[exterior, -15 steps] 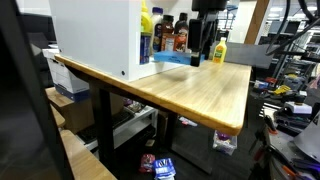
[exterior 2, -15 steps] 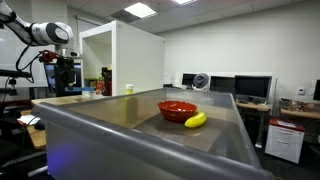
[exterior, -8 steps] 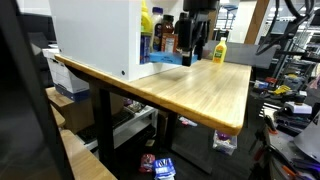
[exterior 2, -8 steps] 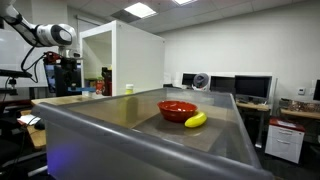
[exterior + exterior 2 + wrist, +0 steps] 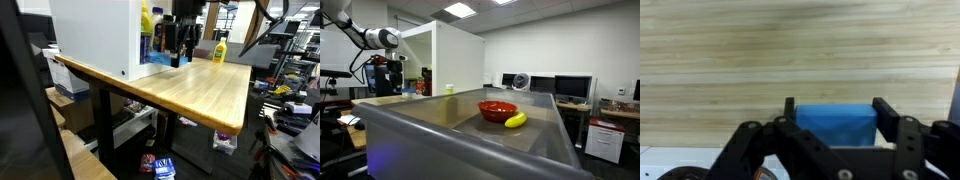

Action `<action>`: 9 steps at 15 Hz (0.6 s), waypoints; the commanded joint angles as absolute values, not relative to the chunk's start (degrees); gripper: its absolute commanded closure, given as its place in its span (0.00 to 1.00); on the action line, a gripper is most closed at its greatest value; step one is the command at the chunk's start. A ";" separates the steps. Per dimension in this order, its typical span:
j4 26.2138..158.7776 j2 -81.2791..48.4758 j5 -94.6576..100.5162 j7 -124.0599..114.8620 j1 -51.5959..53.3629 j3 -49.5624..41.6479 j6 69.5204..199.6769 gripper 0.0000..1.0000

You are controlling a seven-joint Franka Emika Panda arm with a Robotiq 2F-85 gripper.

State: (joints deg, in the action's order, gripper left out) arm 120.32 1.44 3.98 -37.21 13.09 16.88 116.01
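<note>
The jaws are closed on a blue block [image 5: 836,125]. Open tabletop [image 5: 800,50] is seen across the upper frame.

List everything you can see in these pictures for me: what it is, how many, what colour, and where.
blue block: one, blue, above the wooden table, held in the gripper
wooden table: one, light wood, middle of the room
cabinet: one, white, standing on the wooden table
squeeze bottle: one, yellow, at the table's far edge
other bottles: several, yellow and dark, inside the cabinet; count unclear
bowl: one, red, on a grey surface
banana: one, yellow, lying next to the bowl
monitors: several, dark, on desks in the background
robot arm: one, white, reaching down by the cabinet
gripper: one, black, fingers closed on the blue block
</note>
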 commanded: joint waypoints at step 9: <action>118.63 0.22 4.51 -38.15 13.59 15.46 118.84 0.48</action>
